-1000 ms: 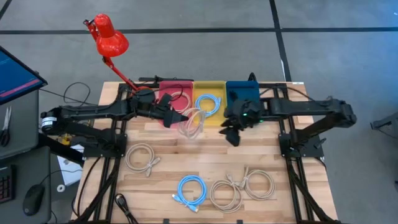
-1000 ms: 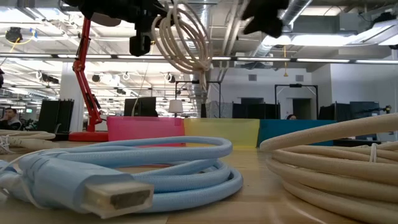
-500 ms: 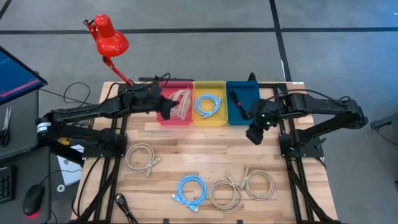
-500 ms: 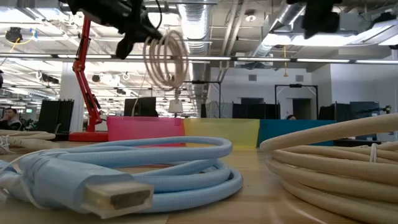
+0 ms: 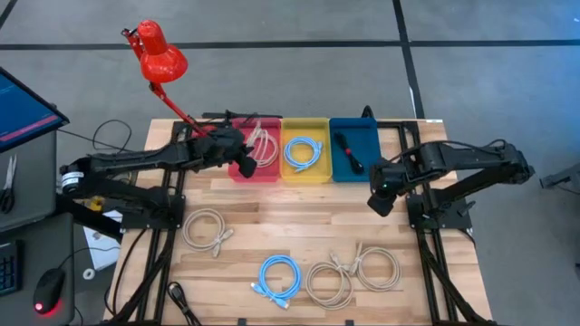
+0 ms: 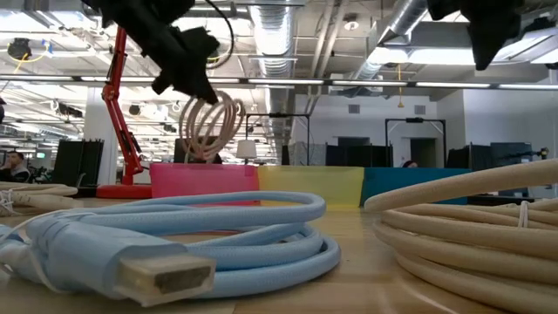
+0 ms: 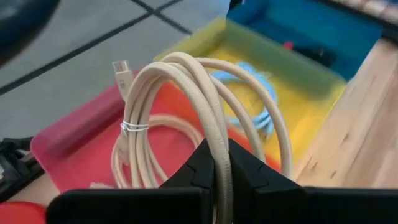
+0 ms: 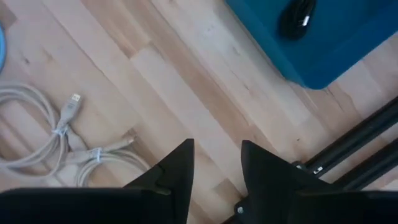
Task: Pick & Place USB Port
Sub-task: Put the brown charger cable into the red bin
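Note:
My left gripper (image 5: 240,156) is shut on a coiled beige USB cable (image 5: 264,143) over the red bin (image 5: 246,172) at the table's far side. In the low view the coil (image 6: 209,125) hangs below the gripper (image 6: 193,83), its lower end about level with the bin's rim (image 6: 202,170). A tie (image 7: 128,127) binds the coil, and a plug (image 7: 121,67) sticks out of it. My right gripper (image 5: 381,197) stands open above bare wood in front of the blue bin (image 5: 353,172), with nothing between its fingers (image 8: 177,171). My left gripper pinches several strands of the coil together, on the side of the loop nearest the wrist (image 7: 219,152), between its two fingers (image 7: 199,168). It comes from the table's left, slanting down. The coil reaches out beyond the fingertips over the red bin; whether it touches the bin I cannot tell.
The yellow bin (image 5: 305,172) holds a blue cable (image 5: 304,152); the blue bin holds a black thing (image 8: 297,15). On the near table lie a beige cable (image 5: 207,228), a blue cable (image 5: 279,276) and two more beige coils (image 5: 328,282) (image 5: 376,269). A red lamp (image 5: 156,52) stands far left.
My left gripper has carried the beige coil from the wood in front of the bins toward the far edge and the left, over the red bin, lowering and turning it. My right gripper has gone toward the table's right edge and tipped to point down.

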Controlling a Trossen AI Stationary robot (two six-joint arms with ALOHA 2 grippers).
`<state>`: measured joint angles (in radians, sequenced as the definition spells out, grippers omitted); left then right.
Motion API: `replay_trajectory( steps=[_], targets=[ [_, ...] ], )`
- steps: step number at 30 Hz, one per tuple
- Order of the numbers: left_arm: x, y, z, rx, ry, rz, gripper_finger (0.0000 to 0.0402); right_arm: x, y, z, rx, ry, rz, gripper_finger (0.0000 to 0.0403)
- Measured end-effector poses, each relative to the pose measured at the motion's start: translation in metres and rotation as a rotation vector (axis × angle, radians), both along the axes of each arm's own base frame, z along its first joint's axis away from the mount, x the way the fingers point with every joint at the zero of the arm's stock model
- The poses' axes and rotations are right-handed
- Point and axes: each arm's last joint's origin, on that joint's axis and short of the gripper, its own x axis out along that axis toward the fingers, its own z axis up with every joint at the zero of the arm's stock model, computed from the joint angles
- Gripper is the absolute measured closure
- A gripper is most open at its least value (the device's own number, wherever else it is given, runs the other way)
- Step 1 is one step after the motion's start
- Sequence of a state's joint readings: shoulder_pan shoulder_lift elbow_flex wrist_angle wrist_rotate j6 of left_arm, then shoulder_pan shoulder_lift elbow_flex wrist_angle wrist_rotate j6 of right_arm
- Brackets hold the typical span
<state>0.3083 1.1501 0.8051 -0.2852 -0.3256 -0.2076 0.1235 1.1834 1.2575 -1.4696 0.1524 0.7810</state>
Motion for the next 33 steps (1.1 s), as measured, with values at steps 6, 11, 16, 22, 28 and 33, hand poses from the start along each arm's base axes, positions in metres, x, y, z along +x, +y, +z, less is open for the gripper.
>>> replay_trajectory(
  steps=[6,11,16,22,28,33],
  targets=[
    [0.016,0.007,-0.027,0.013,0.139,0.027,0.0387,-0.001,0.005,0.000,-0.023,-0.011,-0.015,0.0280],
    [0.026,0.011,-0.048,0.015,0.226,0.058,0.0387,-0.001,0.008,0.000,-0.018,-0.015,-0.023,0.0280],
    [0.032,0.014,-0.061,0.037,0.278,0.100,0.0387,-0.001,0.009,0.000,-0.018,-0.018,-0.019,0.0280],
    [0.036,0.016,-0.069,0.030,0.296,0.116,0.0387,-0.001,0.008,0.000,-0.018,-0.019,-0.021,0.0282],
    [0.039,0.015,-0.065,-0.033,0.186,0.127,0.0348,-0.001,0.008,0.000,-0.018,-0.018,-0.019,0.0282],
    [0.043,0.012,-0.049,-0.126,0.003,0.047,0.0309,-0.001,0.008,0.000,-0.020,-0.016,-0.009,0.0282]
  ],
)
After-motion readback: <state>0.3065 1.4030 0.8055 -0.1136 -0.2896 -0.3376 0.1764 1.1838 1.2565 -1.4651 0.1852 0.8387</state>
